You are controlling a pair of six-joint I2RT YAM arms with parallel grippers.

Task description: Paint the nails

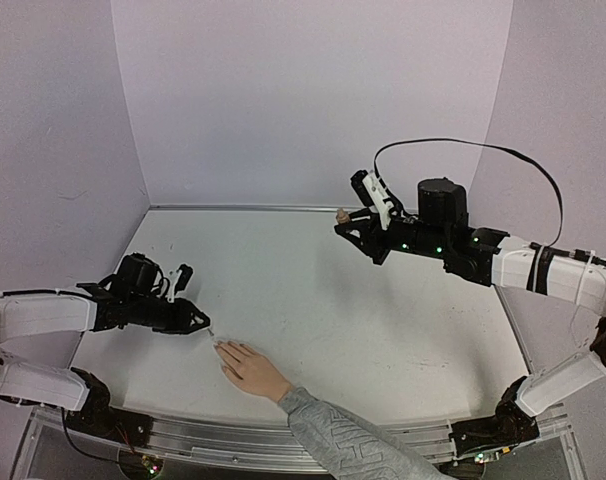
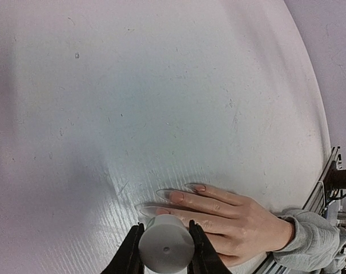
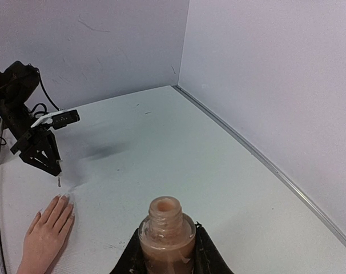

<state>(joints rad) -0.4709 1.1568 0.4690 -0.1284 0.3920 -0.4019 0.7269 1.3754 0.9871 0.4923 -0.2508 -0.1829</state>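
Note:
A light-skinned hand [image 1: 249, 368] with a grey patterned sleeve [image 1: 348, 445] lies flat on the white table, fingers pointing left. Its long pale nails [image 2: 176, 196] show in the left wrist view. My left gripper [image 1: 197, 322] is shut on a white brush cap [image 2: 166, 245], held just above and left of the fingertips; the brush itself sticks out below the gripper toward the fingertips. My right gripper [image 1: 343, 222] hovers at the back right, shut on an open bottle of beige-pink polish [image 3: 168, 214]. The hand also shows in the right wrist view [image 3: 46, 231].
The table [image 1: 313, 290] is bounded by lilac walls at the back and sides. A metal rail [image 1: 213, 437] runs along the near edge. A black cable [image 1: 463, 146] loops over the right arm.

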